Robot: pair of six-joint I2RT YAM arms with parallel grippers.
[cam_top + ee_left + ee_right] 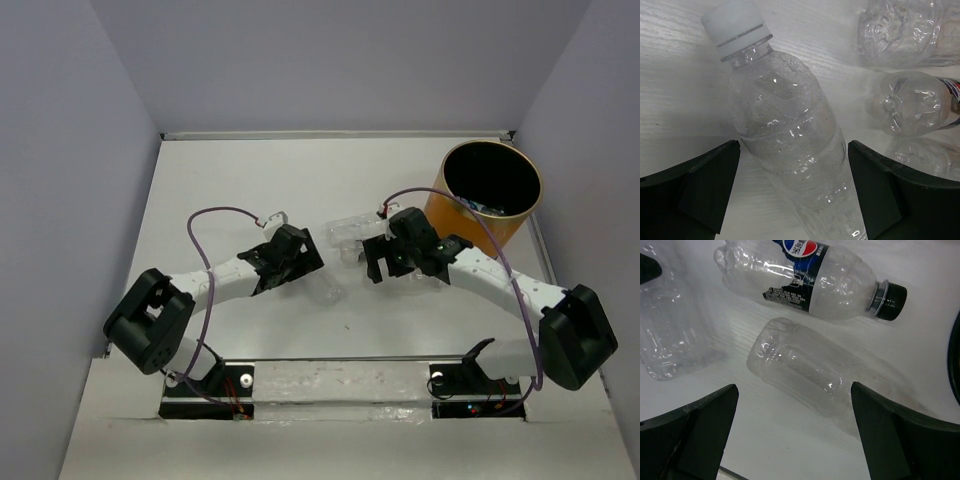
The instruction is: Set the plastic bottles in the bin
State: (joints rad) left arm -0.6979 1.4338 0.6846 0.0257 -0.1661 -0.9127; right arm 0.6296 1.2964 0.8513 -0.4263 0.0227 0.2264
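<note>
- Overhead, the orange bin (470, 228) stands upright at the upper right of the frame on the white table (250, 180). A small pale-and-blue item shows inside near its lower rim, too small to identify.
- Left gripper (792, 147): jaws spread wide, grasping nothing. Its dark fingers (700, 192) fill the lower corners of the left wrist view.
- White-capped bottle (775, 110): clear and without a label, lying on the table between those fingers, cap toward the upper left. Bare table shows on either side of it.
- Crumpled bottle (905, 30): clear, lying on the table at the upper right of the same view.
- Right gripper (794, 387): jaws likewise released and empty.
- Unlabelled bottle (805, 370): clear, lying on its side on the table between the right fingers.
- Pepsi-labelled bottle (810, 282): on its side across the top of the right wrist view, dark cap (890, 301) toward the right, just beside the unlabelled bottle.
- Every bottle named lies on the table, outside the bin. In the overhead frame they lie near the centre, between the two grippers.
</note>
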